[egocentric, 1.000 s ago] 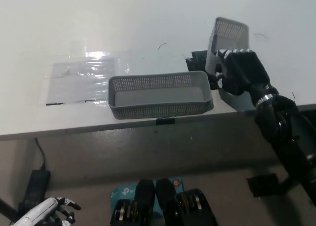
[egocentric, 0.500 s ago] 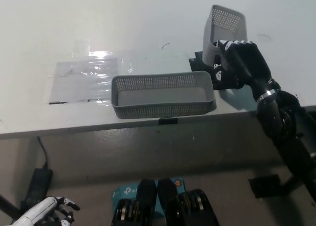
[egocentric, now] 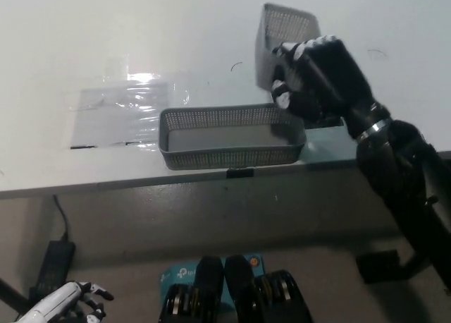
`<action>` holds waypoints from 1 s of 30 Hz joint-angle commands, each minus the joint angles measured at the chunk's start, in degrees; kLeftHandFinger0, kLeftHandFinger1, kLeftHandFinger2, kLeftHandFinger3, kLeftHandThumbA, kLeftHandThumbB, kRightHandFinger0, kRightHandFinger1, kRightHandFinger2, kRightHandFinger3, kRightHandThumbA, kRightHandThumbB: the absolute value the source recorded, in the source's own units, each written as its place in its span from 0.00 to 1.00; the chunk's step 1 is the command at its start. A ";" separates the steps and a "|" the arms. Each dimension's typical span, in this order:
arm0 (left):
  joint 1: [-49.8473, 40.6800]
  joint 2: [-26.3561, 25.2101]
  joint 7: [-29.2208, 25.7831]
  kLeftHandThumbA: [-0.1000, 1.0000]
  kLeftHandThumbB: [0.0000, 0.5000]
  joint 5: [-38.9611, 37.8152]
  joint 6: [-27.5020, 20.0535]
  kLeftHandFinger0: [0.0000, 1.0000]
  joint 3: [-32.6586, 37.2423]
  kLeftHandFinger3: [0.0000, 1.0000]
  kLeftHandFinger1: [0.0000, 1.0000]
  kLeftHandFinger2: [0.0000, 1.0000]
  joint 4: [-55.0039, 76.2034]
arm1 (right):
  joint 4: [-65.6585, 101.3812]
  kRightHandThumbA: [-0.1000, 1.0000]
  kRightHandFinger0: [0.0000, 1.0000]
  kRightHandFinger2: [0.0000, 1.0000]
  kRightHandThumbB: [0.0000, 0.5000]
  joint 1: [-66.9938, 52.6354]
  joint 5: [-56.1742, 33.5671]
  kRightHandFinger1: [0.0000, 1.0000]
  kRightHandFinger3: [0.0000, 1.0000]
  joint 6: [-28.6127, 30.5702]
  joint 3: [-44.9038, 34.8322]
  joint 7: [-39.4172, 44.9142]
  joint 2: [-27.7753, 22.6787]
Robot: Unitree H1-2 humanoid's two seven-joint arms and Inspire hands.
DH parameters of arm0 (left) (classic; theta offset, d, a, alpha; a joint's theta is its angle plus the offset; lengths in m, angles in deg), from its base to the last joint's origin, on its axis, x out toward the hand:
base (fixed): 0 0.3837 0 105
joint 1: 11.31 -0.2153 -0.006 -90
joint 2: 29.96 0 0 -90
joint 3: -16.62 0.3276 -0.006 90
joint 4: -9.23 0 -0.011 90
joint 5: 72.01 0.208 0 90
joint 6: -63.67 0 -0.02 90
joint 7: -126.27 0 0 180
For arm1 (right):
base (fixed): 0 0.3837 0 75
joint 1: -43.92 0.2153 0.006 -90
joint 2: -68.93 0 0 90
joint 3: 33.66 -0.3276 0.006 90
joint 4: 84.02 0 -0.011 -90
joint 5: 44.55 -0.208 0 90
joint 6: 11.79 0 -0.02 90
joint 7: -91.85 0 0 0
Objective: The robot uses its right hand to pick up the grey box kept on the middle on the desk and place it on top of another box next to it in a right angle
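Your black right robot hand point(egocentric: 317, 80) grips the grey perforated plastic box point(egocentric: 282, 44), tilted above the white surface point(egocentric: 176, 27), just beyond the long grey mesh box point(egocentric: 231, 135). Your white left robot hand point(egocentric: 67, 305) rests lower left, fingers loosely curled, holding nothing.

The black right hand point(egocentric: 317, 80) has carried the grey mesh basket point(egocentric: 282, 41) it grips up and leftward in the frame, from the right side toward the upper middle. The basket, tipped on end, is now raised off the desk, above the right end of the long grey basket point(egocentric: 232, 136).
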 commanded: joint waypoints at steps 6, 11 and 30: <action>0.37 -1.36 0.72 0.39 0.68 0.82 -0.64 0.43 -0.26 0.72 0.46 0.62 0.46 | 5.89 0.00 0.00 0.27 0.73 -2.94 0.12 0.00 0.00 -2.13 1.05 4.64 2.81; 0.61 -1.27 1.13 0.39 0.67 0.65 -0.69 0.41 -0.33 0.70 0.45 0.60 0.04 | 3.70 0.00 0.00 0.30 0.52 -4.89 2.53 0.00 0.04 -0.36 3.27 3.75 3.82; 1.20 -0.66 1.63 0.39 0.70 0.67 -0.60 0.36 0.26 0.66 0.41 0.56 0.04 | -7.62 0.00 0.00 0.79 0.27 -2.29 12.82 0.28 0.62 3.94 9.54 -6.74 2.87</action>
